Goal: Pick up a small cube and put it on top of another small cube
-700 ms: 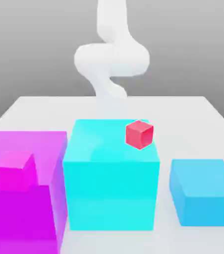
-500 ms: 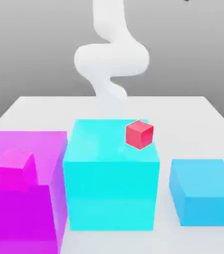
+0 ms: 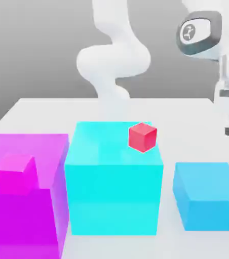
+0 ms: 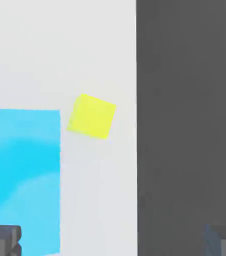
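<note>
One white table (image 3: 197, 116) carries everything, and the arm (image 3: 114, 60) rises from its far side. On it the largest block is the magenta one (image 3: 40, 167) at the exterior view's left, the farthest thing from the gripper (image 4: 113, 240). Next comes the big cyan block (image 3: 114, 192) in the middle, then the lower light blue block (image 3: 207, 195), which lies under and just to one side of the gripper; in the hand view its top (image 4: 20, 175) reaches up to one fingertip (image 4: 2, 240). The gripper hangs above the table at the exterior view's right, pointing down, its fingers spread wide and holding nothing.

Among the small cubes, a magenta cube (image 3: 16, 173) sits on the magenta block, well away from the gripper. A red cube (image 3: 142, 136) rests on the cyan block's top near its far corner, toward the gripper's side but apart from it. A yellow cube (image 4: 91, 116) lies on the table below the gripper, just beside the light blue block's corner and turned slightly askew, near the table's edge.
</note>
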Robot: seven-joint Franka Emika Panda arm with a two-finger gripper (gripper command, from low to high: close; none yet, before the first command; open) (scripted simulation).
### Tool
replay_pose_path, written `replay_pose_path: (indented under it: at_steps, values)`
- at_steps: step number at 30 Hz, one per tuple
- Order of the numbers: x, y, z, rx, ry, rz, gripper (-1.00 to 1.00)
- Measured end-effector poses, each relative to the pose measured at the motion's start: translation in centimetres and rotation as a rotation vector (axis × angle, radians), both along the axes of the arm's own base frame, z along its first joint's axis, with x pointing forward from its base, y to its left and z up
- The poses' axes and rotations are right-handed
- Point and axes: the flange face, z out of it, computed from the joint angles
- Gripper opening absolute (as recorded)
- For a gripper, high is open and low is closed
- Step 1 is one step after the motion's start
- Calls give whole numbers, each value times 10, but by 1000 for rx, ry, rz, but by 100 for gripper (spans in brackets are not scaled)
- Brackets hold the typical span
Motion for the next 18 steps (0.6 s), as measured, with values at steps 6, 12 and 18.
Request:
replay_pose_path:
  at_steps: [6, 12, 18]
  values:
    - [-83, 48, -85, -98, 129, 494, 0]
    - [-137, 58, -144, -123, 221, 796, 0]
    - [-139, 58, -188, -121, 225, 806, 0]
